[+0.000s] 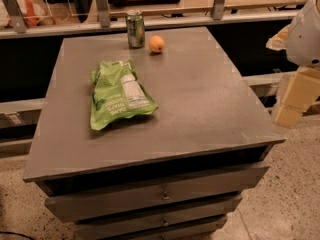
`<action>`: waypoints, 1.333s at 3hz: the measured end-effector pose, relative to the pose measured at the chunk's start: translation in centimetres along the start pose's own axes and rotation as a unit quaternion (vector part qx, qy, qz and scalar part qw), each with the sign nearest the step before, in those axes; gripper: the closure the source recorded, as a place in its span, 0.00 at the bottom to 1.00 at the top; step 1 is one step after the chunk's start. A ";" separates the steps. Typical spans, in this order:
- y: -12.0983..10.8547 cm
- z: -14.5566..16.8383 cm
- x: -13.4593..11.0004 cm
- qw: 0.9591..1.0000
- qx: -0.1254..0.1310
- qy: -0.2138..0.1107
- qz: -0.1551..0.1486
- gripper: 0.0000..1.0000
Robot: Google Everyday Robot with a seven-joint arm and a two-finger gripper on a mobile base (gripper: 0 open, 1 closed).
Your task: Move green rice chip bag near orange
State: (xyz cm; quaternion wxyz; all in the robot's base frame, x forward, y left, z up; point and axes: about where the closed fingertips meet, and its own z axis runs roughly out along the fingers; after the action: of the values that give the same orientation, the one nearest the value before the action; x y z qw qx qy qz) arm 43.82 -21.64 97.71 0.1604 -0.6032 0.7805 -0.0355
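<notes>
The green rice chip bag (119, 95) lies flat on the left middle of the grey cabinet top (200, 99), white label panel facing up. The orange (156, 44) sits near the back edge, well beyond the bag and a little to its right. My gripper (295, 101) hangs off the right side of the cabinet, beyond its edge, under the white arm housing (306, 31). It is far from both the bag and the orange and touches nothing.
A green-and-silver drink can (135, 29) stands upright just left of the orange at the back edge. A railing with metal posts (102, 4) runs behind the cabinet. Drawers (160, 196) front the cabinet below the top.
</notes>
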 end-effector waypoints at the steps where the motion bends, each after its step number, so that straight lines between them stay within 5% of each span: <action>1: 0.0 0.0 0.0 1.000 0.000 0.000 0.000 0.00; 2: -0.1 0.3 -0.6 1.000 0.003 -0.021 0.006 0.00; 3: 1.2 2.0 -1.6 0.995 0.000 -0.076 0.058 0.00; 4: 3.1 5.1 -2.6 0.982 -0.006 -0.156 0.102 0.00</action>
State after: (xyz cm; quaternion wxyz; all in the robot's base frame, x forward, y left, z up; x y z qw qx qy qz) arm 42.97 -17.66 92.61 0.2794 -0.5191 0.8036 0.0809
